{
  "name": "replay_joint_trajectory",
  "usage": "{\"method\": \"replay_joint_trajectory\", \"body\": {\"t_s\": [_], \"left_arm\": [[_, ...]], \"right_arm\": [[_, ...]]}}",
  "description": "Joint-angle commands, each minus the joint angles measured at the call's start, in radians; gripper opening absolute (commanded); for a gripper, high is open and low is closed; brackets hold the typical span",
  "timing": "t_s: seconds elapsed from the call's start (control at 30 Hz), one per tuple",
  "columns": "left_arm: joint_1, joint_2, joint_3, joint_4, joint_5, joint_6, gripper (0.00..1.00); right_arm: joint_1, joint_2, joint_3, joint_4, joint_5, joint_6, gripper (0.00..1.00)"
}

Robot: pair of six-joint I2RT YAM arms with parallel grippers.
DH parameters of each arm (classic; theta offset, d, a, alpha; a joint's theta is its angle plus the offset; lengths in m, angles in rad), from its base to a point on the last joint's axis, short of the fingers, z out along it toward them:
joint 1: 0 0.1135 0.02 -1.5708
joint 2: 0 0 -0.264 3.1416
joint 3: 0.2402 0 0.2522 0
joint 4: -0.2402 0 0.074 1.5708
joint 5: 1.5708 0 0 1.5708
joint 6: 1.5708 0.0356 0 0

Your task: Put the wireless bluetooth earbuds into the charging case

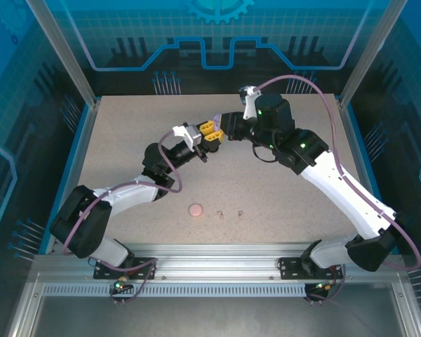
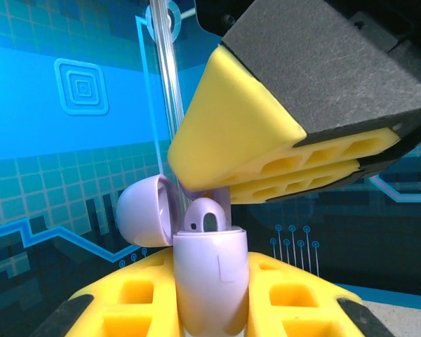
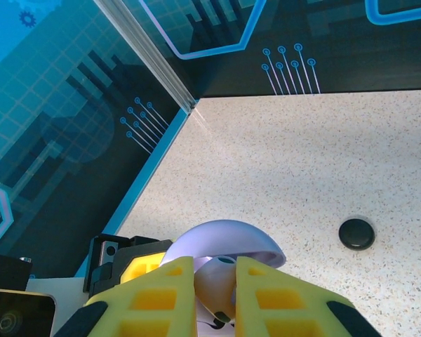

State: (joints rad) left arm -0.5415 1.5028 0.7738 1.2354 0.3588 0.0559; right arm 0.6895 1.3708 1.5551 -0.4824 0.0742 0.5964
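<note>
Centre frame: right gripper (image 2: 196, 181) pinches lavender stemmed earbud (image 2: 203, 219) at the mouth of the open round lavender plastic case (image 2: 210, 270). Below, left gripper (image 2: 212, 305) clamps that case; bud sits partly inside.

Bright, even light; only faint, soft shadows on the desk (image 1: 126, 140); close foreground in wrist views slightly blurred.
</note>
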Motion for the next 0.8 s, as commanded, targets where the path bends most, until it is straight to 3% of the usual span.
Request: {"method": "replay_joint_trajectory", "body": {"t_s": [0.0, 0.4, 0.77], "left_arm": [[-0.006, -0.003, 0.026, 0.051, -0.020, 0.021, 0.00], [-0.009, -0.003, 0.031, 0.056, -0.025, 0.016, 0.00], [-0.011, 0.003, 0.025, 0.059, -0.024, 0.009, 0.00]], "right_arm": [[0.015, -0.019, -0.028, 0.004, 0.008, 0.019, 0.16], [0.018, -0.002, -0.048, -0.023, 0.036, 0.050, 0.16], [0.009, 0.023, 0.025, -0.055, 0.037, 0.046, 0.33]]}}
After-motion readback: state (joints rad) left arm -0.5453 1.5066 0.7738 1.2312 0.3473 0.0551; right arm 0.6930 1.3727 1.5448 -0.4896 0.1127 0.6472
